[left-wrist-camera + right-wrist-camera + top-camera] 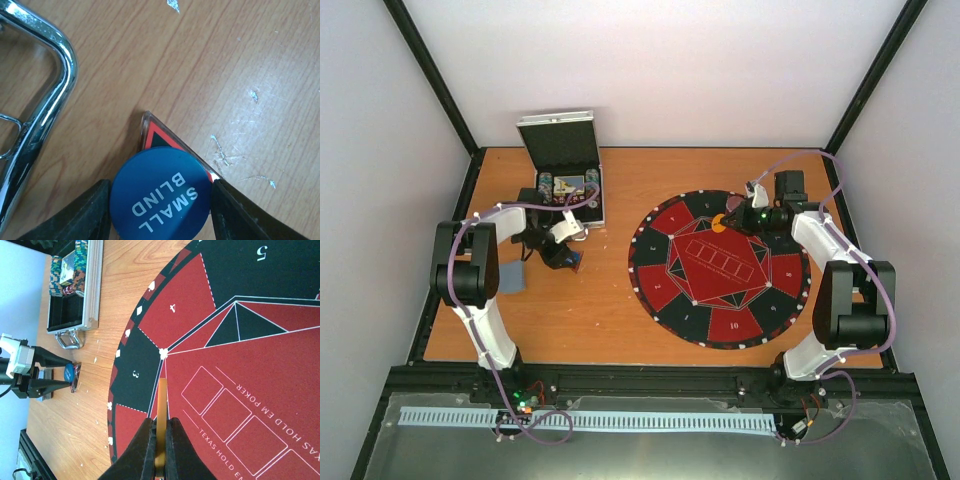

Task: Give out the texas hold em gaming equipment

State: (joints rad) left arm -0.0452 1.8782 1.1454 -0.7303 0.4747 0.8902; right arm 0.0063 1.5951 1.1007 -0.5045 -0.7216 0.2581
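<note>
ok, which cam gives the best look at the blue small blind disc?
Left wrist: the blue disc fills the lower frame between the fingers of the left gripper, lettering readable. Right wrist shows the disc small and far off. Top external gives only a blue speck.

This is a robotics lab test cell, not a lived-in room. Plain white panels (670,70) wall in a wooden tabletop (610,330) on three sides, framed by black metal posts (432,75). The left arm (490,330) and right arm (810,350) are bolted to a black rail (650,380) at the near edge. Purple cables (796,157) loop around them, and a white slotted cable duct (620,421) runs along the front.
</note>
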